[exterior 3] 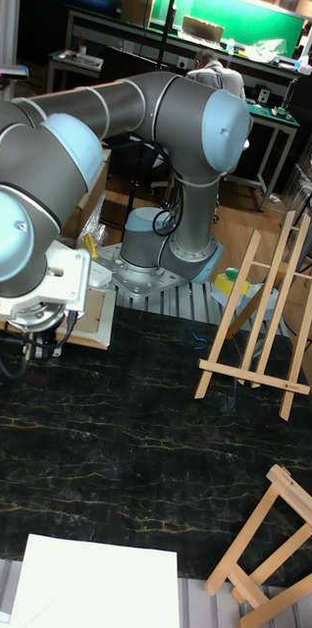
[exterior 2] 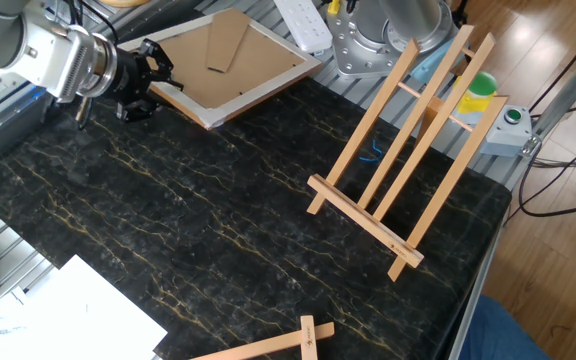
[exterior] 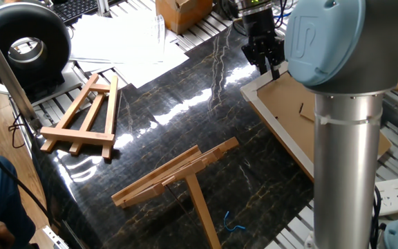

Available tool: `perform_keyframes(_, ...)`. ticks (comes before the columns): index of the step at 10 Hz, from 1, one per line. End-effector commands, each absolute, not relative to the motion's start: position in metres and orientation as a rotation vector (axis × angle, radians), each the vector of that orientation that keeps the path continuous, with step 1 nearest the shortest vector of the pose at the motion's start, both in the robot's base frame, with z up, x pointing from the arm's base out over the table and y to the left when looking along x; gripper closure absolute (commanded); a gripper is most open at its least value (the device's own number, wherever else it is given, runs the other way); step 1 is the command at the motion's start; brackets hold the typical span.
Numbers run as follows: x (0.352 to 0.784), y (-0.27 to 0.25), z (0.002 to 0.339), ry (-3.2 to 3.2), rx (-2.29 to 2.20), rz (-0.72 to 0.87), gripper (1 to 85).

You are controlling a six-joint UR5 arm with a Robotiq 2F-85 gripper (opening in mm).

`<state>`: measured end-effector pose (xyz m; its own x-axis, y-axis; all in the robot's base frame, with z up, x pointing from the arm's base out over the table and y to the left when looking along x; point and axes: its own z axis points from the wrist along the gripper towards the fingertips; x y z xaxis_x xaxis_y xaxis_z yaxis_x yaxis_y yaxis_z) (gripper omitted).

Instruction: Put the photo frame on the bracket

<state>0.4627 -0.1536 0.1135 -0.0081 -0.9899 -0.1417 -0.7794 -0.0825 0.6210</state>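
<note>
The photo frame [exterior: 290, 104] lies back-up at the table's edge beside the robot base, showing a white border, a brown back and the stand flap [exterior 2: 223, 45]. My gripper [exterior: 273, 68] sits at the frame's far corner, open, with its fingers on either side of the white border [exterior 2: 183, 108]. In the tall fixed view my gripper [exterior 3: 40, 345] hangs low, just past the frame's edge [exterior 3: 103, 316]. The bracket [exterior 2: 408, 150], a large light-wood easel with long slats, stands on the dark table well away from the frame, seen also as bracket [exterior: 178, 176] and bracket [exterior 3: 264, 314].
A smaller A-shaped easel [exterior: 81, 114] rests on the table's other side. White papers [exterior: 126, 41], a cardboard box [exterior: 182, 12] and a black round device [exterior: 26, 41] sit past the far edge. A blue twist of wire [exterior: 231, 224] lies by the bracket. The robot base [exterior 2: 378, 35] stands behind the frame.
</note>
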Motion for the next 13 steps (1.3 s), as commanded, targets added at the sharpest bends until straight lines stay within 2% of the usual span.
perform_keyframes(1,0.457,-0.152,0.126,-1.838,1.885,-0.828,48.3)
perform_keyframes(6,0.442,-0.135,0.140,-1.904,1.789,-0.931,48.3)
perform_keyframes(13,0.429,-0.127,0.148,-1.944,1.729,-0.974,49.7)
